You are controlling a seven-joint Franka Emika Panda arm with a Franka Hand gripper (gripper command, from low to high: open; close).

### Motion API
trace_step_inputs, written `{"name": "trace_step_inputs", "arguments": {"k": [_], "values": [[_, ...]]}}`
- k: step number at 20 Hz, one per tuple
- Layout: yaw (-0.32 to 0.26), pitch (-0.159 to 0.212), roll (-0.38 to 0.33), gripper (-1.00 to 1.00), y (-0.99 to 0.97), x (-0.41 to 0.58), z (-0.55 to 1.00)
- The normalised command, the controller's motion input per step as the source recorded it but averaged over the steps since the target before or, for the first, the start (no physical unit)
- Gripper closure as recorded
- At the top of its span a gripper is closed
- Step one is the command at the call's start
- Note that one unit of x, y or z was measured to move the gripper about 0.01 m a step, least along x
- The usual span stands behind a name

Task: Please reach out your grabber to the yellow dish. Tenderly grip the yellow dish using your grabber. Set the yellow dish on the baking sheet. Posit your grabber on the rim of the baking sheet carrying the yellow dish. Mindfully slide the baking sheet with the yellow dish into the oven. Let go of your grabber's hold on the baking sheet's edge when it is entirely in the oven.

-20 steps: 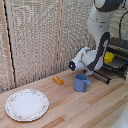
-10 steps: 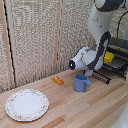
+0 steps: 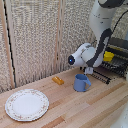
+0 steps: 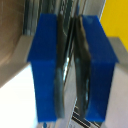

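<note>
Yellow round dish (image 3: 108,56) already rests on the dark wire baking sheet (image 3: 113,70); the blue-fingered grabber (image 4: 70,67) has just closed narrow at the sheet's rim, grip unclear.

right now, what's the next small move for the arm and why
Probably ease the baking sheet slowly toward the oven. The yellow dish already sits on it, and the blue fingers stand close together at its wire rim, though blur hides whether they truly grip.
</note>
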Motion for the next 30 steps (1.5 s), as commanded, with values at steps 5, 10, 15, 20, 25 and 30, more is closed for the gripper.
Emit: {"name": "trace_step_inputs", "arguments": {"k": [5, 10, 15, 20, 25, 30], "values": [[-0.158, 0.148, 0.088, 1.0, -0.32, 0.347, 0.68], [-0.16, 0.005, 0.159, 1.0, -0.32, 0.125, 0.63], [-0.015, -0.138, 0.204, 1.0, -0.55, -0.067, 0.44], [0.043, -0.145, 0.203, 1.0, -0.5, -0.033, 0.34], [-0.001, -0.114, 0.196, 1.0, -0.73, -0.054, 0.55], [-0.003, -0.029, 0.136, 1.0, -0.9, 0.0, 0.53]]}}
